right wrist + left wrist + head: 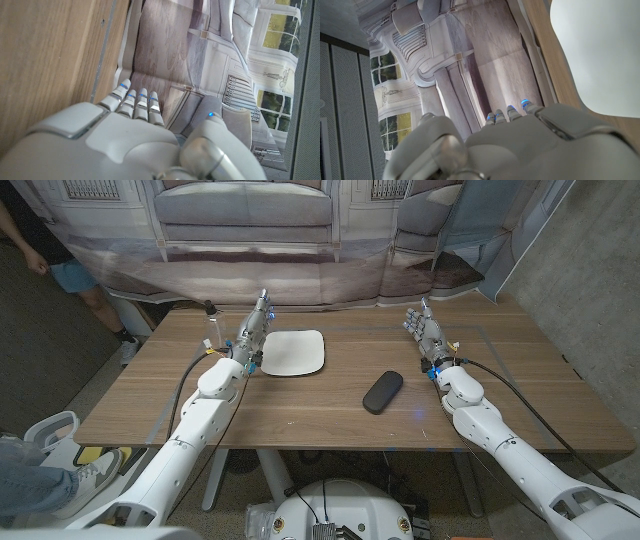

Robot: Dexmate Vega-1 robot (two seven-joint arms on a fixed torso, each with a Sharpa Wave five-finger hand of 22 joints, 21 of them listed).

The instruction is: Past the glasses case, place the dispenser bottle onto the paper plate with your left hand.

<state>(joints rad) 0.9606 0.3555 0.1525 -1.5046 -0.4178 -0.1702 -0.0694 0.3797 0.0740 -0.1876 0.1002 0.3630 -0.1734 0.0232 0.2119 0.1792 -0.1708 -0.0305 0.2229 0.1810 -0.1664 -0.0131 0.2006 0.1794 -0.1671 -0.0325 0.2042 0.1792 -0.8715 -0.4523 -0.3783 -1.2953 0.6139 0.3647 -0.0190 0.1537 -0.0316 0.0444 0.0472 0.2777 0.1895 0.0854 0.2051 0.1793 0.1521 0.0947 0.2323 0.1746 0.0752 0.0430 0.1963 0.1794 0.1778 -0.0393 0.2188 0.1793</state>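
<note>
Nothing of the placing is done yet: your small clear dispenser bottle with a dark pump top stands on the wooden counter just left of the white square paper plate, which lies bare. Your left hand hovers between them, fingers straight, holding nothing. The black oval glasses case lies right of the plate. The grasp, lift and set-down remain.

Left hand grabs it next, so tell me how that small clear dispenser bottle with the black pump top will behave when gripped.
The small clear dispenser bottle stands tall and narrow near the wooden table's far edge, so a sideways nudge would probably tip it. It looks like light plastic, likely easy to lift. Its smooth wall may slip in the left hand.
</note>
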